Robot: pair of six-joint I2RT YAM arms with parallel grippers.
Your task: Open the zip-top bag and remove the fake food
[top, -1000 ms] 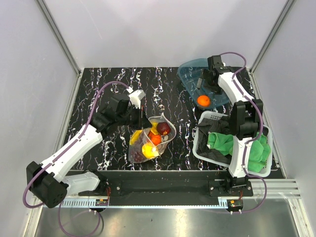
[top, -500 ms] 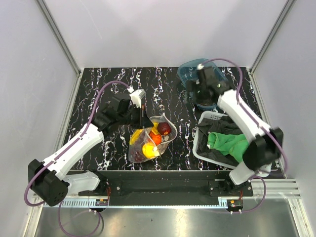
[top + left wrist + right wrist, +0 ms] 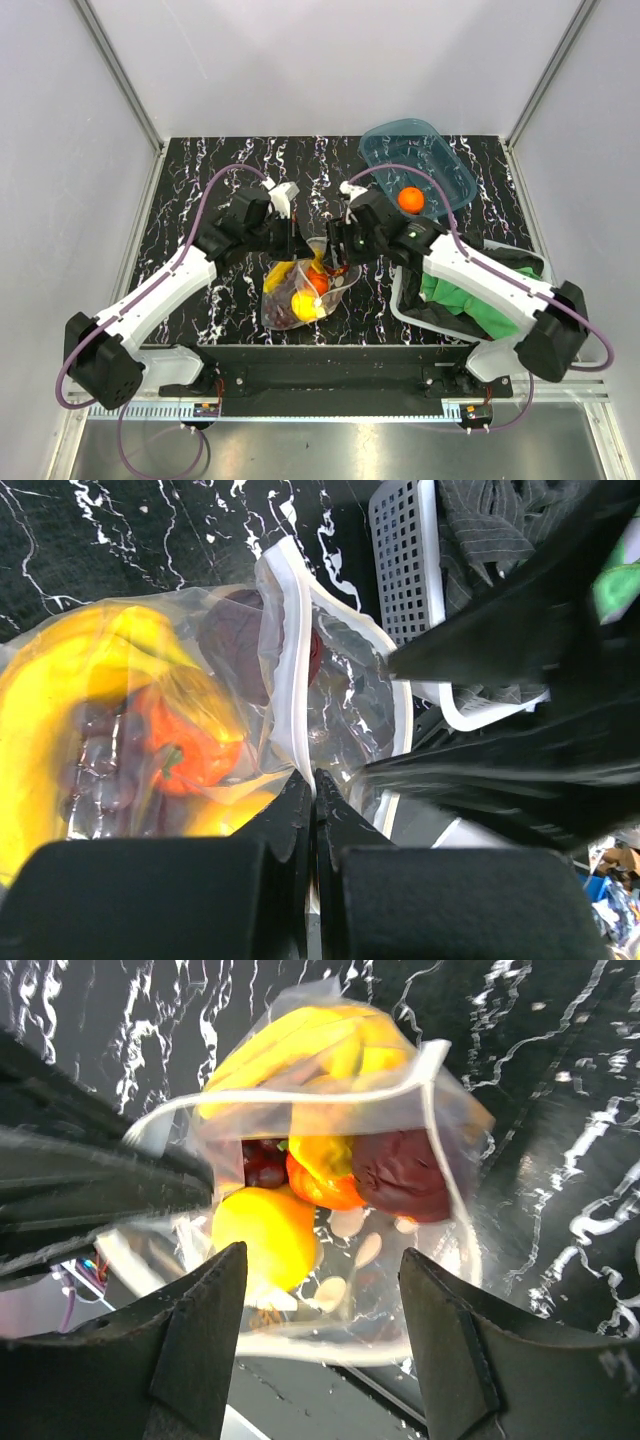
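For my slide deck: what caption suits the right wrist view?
Open right gripper poised at the open zip-top bag, fake food inside, left gripper pinching its rim.

Swinging the right pincer [image 3: 340, 243] off the blue tub [image 3: 440, 150] and across the tabletop to the open mouth of the zip-top bag [image 3: 290, 305]. Narrowing its jaws from full width, though still apart. Leaving one orange fruit [image 3: 410, 199] uncovered in the tub.

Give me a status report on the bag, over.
Left gripper shut on zip-top bag rim. Right gripper open at bag mouth. Fake food inside, one orange fruit in blue tub. Basket beside bag, not blocking.
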